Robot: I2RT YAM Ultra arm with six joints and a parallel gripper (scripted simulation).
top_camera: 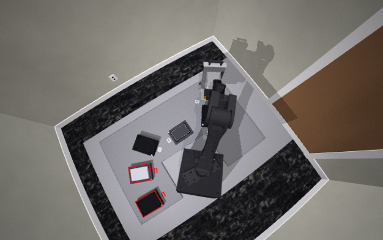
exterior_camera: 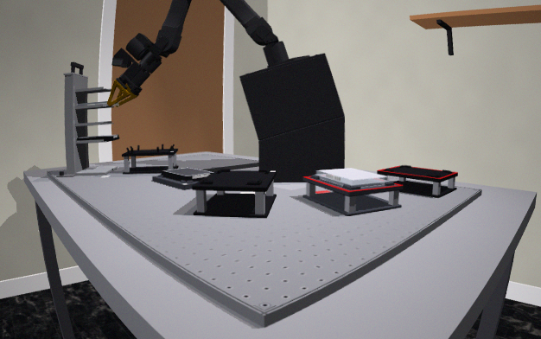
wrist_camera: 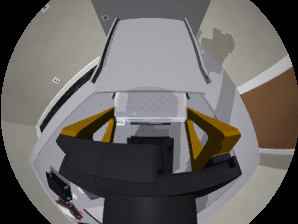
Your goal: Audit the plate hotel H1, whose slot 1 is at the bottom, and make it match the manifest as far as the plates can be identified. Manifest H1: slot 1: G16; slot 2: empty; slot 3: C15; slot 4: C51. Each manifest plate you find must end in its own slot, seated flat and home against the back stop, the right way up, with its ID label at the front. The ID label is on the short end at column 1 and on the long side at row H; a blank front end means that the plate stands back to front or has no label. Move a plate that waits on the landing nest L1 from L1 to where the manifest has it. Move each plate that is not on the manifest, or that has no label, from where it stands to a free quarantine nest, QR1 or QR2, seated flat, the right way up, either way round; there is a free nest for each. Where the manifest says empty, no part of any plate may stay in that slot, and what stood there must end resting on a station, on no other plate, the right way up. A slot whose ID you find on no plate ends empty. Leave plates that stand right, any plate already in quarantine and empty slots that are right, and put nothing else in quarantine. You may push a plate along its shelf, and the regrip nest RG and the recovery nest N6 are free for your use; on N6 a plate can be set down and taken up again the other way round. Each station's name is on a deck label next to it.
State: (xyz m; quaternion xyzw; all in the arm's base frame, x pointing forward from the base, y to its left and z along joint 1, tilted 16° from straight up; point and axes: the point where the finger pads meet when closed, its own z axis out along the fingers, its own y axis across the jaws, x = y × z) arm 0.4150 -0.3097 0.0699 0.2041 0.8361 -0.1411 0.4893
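Observation:
Hotel H1 (top_camera: 215, 64) (exterior_camera: 70, 125) stands at the far end of the deck. My gripper (exterior_camera: 113, 105) (wrist_camera: 150, 116) is at its second shelf from the top, slot 3. Its yellow fingers touch both sides of a clear plate (wrist_camera: 150, 106), which looks flat; no ID is readable on it. The bare top shelf (wrist_camera: 150, 57) is slot 4. The slot 2 shelf (exterior_camera: 95, 124) looks empty. A dark plate (exterior_camera: 98, 138) lies in slot 1, its label unreadable. A white plate (top_camera: 139, 174) (exterior_camera: 351, 175) rests on a red-rimmed quarantine nest (top_camera: 129, 176). The other red-rimmed quarantine nest (top_camera: 148, 203) (exterior_camera: 416, 172) is empty.
A black raised nest (top_camera: 146, 144) (exterior_camera: 235, 180) stands mid-deck. A low dark nest (top_camera: 180, 132) (exterior_camera: 183, 176) lies nearer the hotel. A black pinned stand (exterior_camera: 149, 152) is just before the hotel. The robot base (top_camera: 199, 183) is at the deck's side.

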